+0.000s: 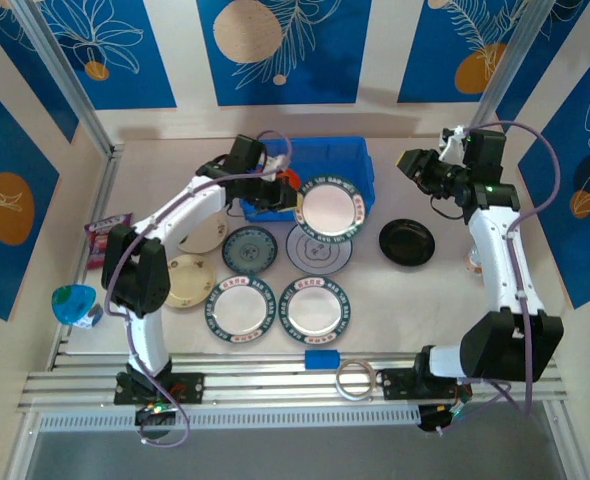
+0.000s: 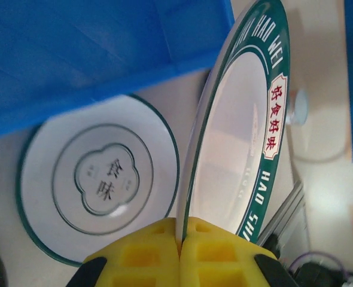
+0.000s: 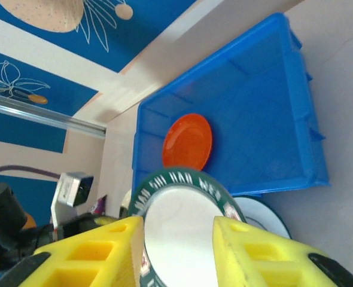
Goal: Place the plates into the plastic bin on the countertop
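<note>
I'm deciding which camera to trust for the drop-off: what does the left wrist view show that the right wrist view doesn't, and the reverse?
Left wrist, not right wrist: the left fingers clamped on the green-rimmed plate's edge, and the centre emblem of the grey-patterned plate lying flat on the countertop. Right wrist, not left wrist: the orange plate inside the plastic bin, and the right fingers, apart and holding nothing. Both: the green-rimmed plate held tilted, and the plastic bin.

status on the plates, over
Left gripper shut on green-rimmed plate, tilted, at bin near wall. Right gripper open, holding nothing. Orange plate in bin; room beside it.
</note>
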You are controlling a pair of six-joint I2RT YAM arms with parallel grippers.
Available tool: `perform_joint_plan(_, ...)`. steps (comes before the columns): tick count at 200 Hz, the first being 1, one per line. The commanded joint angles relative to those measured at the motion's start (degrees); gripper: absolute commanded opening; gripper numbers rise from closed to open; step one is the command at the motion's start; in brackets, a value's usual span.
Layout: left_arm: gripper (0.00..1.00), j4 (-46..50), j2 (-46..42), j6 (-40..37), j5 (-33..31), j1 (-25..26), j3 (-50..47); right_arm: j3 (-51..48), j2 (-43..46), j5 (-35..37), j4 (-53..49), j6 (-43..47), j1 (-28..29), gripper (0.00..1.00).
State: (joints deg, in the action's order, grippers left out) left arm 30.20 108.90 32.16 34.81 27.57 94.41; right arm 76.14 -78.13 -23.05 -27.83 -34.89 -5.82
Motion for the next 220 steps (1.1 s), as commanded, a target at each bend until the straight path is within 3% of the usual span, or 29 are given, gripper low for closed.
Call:
perform_joint_plan(1,0.00,-9.20,-2.99,5.17,6.83,-1.22,-0.45,2.14,-3.30,-1.91,-0.71,2.12,2.78,0.46)
perform_joint_plan(24,0.00,-11.82,-2.25,7.80,9.64,-2.68,0.81,3.62,-6.80,-0.63,-0.73,1.79,5.28,0.50)
perform_joint_plan(90,0.00,-12.38,-1.58,9.06,10.85,-3.05,2.97,8.01,-14.29,2.88,-0.73,0.96,9.14,0.48)
perform_joint_plan(125,0.00,-13.08,-1.55,9.63,11.46,-3.07,3.26,9.19,-17.19,-0.26,0.14,1.19,9.54,0.44)
perform_joint_plan(140,0.00,-13.10,-1.03,9.76,11.60,-3.14,3.72,9.55,-18.26,-1.06,0.39,1.16,10.11,0.31)
perform_joint_plan(152,0.00,-12.98,-0.48,9.76,11.74,-3.14,4.13,9.40,-18.59,-1.68,1.24,0.71,10.20,0.15)
perform_joint_plan(159,0.00,-12.97,-0.17,9.77,11.69,-3.18,4.24,9.27,-18.58,-1.87,1.79,0.47,10.28,0.00)
perform_joint_plan(180,0.00,-12.54,1.13,9.83,11.20,-3.31,4.76,8.97,-18.70,-2.79,3.13,-0.28,10.31,0.00)
perform_joint_plan(196,0.19,-12.34,2.11,9.78,10.91,-3.40,5.37,8.19,-18.85,-4.95,5.48,-1.93,10.14,0.00)
perform_joint_plan(220,0.27,-12.40,3.45,10.24,10.72,-3.47,6.60,7.36,-19.45,-7.54,8.84,-4.38,10.28,0.00)
